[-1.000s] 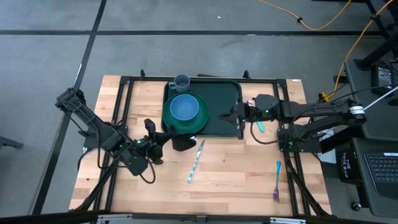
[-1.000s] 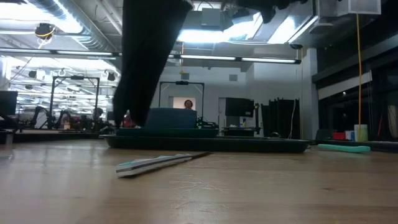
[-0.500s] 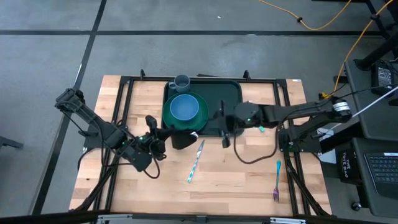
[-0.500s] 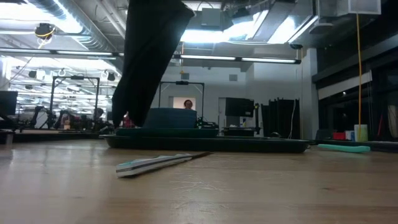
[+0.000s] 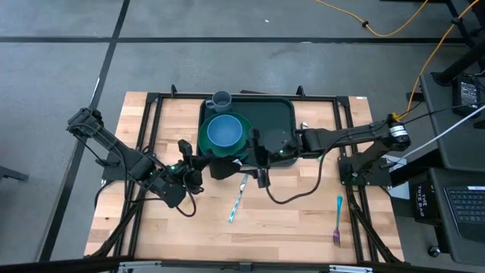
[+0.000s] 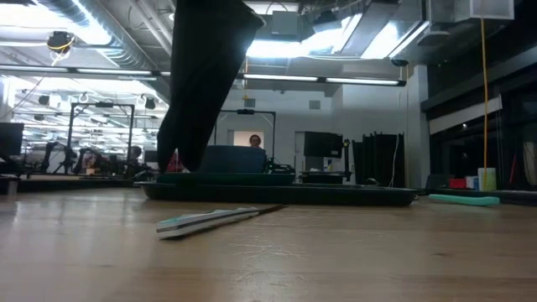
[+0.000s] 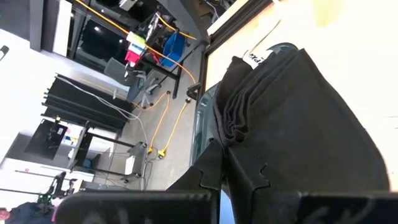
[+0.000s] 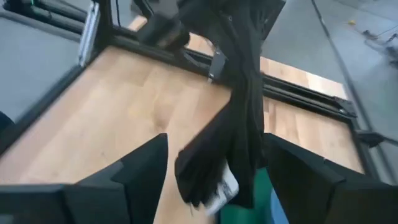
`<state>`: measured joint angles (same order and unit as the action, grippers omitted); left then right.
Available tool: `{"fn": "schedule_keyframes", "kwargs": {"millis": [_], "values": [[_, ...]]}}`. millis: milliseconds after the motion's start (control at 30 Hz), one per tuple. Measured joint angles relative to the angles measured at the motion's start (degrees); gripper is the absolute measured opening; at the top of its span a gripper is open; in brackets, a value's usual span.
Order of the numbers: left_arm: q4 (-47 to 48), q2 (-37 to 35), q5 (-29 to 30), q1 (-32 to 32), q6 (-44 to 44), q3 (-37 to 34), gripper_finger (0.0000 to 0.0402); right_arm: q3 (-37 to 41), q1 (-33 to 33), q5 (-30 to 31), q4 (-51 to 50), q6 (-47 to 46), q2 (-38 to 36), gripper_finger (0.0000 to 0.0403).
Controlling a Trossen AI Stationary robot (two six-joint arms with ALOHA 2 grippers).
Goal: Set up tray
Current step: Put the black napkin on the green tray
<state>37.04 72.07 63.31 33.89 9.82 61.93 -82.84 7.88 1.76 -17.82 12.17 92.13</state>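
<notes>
From above, the dark green tray (image 5: 267, 121) is seen at the far middle of the wooden surface (image 5: 295, 212), a smooth moulded rectangle with rounded corners and a raised rim. On its left half lies a round green plate (image 5: 235, 145) bearing a blue bowl (image 5: 223, 131); a grey cup (image 5: 221, 99) stands at the tray's far left corner. A black folded cloth (image 5: 221, 168) is clamped in the left tool (image 5: 204, 168), at the tray's near left corner. The right tool (image 5: 255, 158), its fingers spread wide and empty, is held just beside that cloth. A slim utensil (image 5: 236, 197) lies on the boards nearby and a fork (image 5: 336, 226) further right.

At surface level, the cloth (image 6: 205, 80) is seen hanging limp from above, in front of the tray (image 6: 336, 195).

In the left wrist view, soft layered folds of cloth (image 7: 292, 124) are pinched between the fingers, with a small label at the cloth's far end.

In the right wrist view, the cloth (image 8: 239, 124) hangs between the open fingers (image 8: 124, 168).

The placing of the cloth appears to be the step in hand; a closing of the right tool on its hanging edge is likely called for next.
</notes>
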Motion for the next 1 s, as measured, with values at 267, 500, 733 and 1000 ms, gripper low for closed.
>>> {"fn": "schedule_keyframes", "kwargs": {"millis": [267, 500, 733, 1000], "values": [[-0.46, 0.02, -0.01, 0.08, 0.45, 0.0, 0.0002, -1.75, -0.05, 0.04, -2.56, -2.54, 3.5, 0.027], [-3.98, 0.02, -0.26, 0.07, 3.89, 0.0, 0.0002, -1.75, -0.24, -0.06, -1.65, -2.68, 4.79, 0.027], [-5.1, 0.02, -0.37, -1.34, 4.92, 0.0, 0.0002, -1.75, -0.24, -0.35, -0.73, -5.86, 4.79, 0.027], [-9.44, 0.02, -0.45, -4.42, 7.98, 0.0, 0.0002, -1.75, -0.26, -0.33, 1.52, -5.89, 4.79, 0.027]]}}
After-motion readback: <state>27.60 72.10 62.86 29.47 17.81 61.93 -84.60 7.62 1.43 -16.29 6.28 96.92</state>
